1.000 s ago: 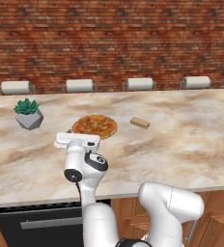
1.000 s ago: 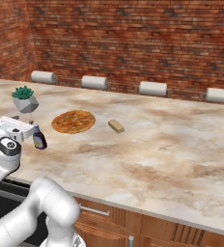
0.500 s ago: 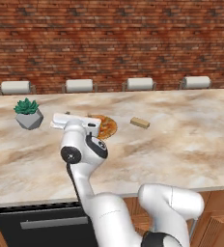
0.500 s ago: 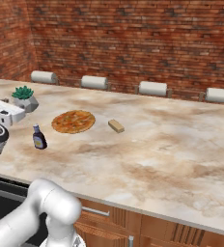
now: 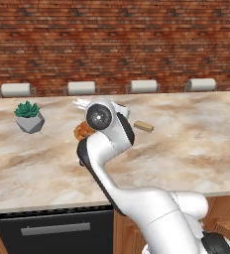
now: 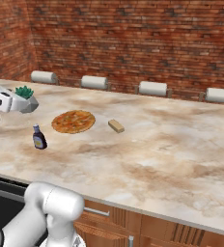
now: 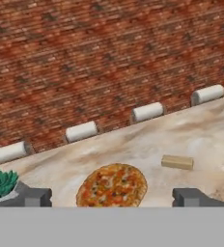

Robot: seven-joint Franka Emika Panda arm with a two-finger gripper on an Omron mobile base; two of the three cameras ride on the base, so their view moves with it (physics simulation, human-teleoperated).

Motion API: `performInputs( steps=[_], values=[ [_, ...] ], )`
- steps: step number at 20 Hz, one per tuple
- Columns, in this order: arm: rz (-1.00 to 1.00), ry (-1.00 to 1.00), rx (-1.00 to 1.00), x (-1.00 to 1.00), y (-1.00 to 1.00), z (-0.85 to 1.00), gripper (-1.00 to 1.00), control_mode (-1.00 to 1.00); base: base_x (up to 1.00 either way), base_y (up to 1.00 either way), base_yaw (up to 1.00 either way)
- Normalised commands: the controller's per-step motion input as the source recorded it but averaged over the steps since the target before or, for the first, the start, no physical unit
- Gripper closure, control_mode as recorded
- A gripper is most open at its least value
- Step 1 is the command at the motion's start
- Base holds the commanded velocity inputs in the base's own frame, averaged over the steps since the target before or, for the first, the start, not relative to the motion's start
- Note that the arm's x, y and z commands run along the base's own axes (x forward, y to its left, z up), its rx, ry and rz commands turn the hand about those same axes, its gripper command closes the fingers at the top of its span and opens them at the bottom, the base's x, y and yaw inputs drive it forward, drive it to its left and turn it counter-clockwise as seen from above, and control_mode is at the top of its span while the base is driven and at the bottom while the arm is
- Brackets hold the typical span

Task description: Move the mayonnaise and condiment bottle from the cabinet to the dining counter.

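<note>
Since a second earlier, the gripper point(image 7: 112, 198) has been raised off the small dark purple-brown condiment bottle point(image 6: 38, 138), which is left standing upright at the left of the right base view on the long beige marble-patterned dining counter point(image 6: 172, 159), just beside the round flat pizza point(image 6: 73, 121). Its fingertips point(image 7: 34, 197) are spread wide and hold nothing. Bare counter lies open rightward past the small tan block point(image 6: 116, 126).

Place: a rendered kitchen.
Evidence: a marble dining counter point(image 6: 172, 144) is seen, a pizza point(image 6: 73, 121) laid a little left of its centre.
Backdrop: a brick wall point(image 5: 117, 44) is shown.
</note>
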Motion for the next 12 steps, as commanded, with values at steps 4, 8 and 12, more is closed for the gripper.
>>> performInputs(
  steps=[4, 8, 12],
  values=[
    [-0.09, 0.30, 0.08, -0.61, -0.67, 0.21, -1.00, -1.00, 0.00, 0.00, 0.00],
    [-0.04, 0.23, 0.01, -0.52, -0.46, -0.10, -1.00, -1.00, 0.00, 0.00, 0.00],
    [0.00, 0.23, 0.00, -0.36, -0.31, -0.26, -1.00, -1.00, 0.00, 0.00, 0.00]
  ],
)
